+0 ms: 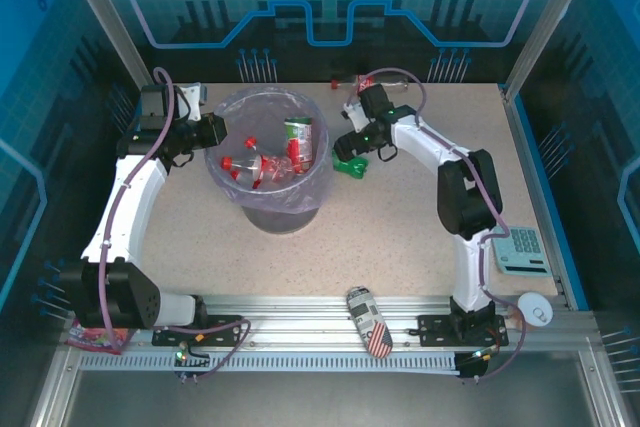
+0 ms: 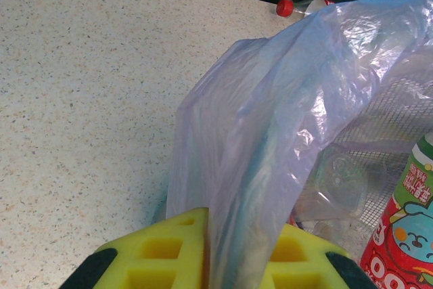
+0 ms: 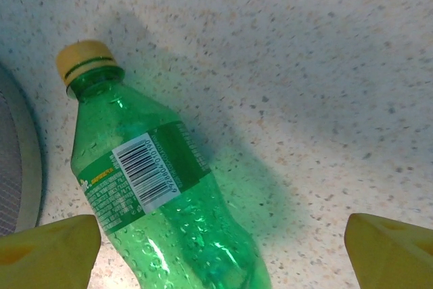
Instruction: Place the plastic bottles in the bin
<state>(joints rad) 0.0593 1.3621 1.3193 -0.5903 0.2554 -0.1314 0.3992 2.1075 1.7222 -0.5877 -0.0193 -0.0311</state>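
**A:** How does the right gripper (image 3: 220, 255) stand?

**B:** Spread wide, one yellow fingertip (image 3: 47, 248) in each lower corner of the wrist view. The green bottle (image 3: 162, 194) lies on its side on the table (image 3: 325, 65) between them. Its yellow cap (image 3: 84, 59) points away from the camera. I see no contact with it.

**A:** And the arm behind it?

**B:** From above, it rises from its base at the near right and folds at the elbow. The white forearm reaches far and left, and the wrist tips down over the bottle, which lies just right of the bin (image 1: 285, 217).

**A:** The left gripper (image 2: 226, 262)?

**B:** Its yellow pads (image 2: 162, 258) are drawn close, pinching the bag (image 2: 304, 99). The lilac film runs up between them at the bin's left rim.

**A:** Its arm?

**B:** It climbs from the near-left base along the table's left side. At the top it turns right, with the wrist tilted down and pointing at the rim.

**A:** Where are the other plastic bottles?

**B:** Several clear red-capped bottles (image 1: 250, 165) lie in the bin with a red-labelled bottle (image 1: 300, 142). One red-capped bottle (image 2: 298, 6) lies at the table's far edge. A flag-patterned can (image 1: 368, 320) sits on the near rail between the bases.
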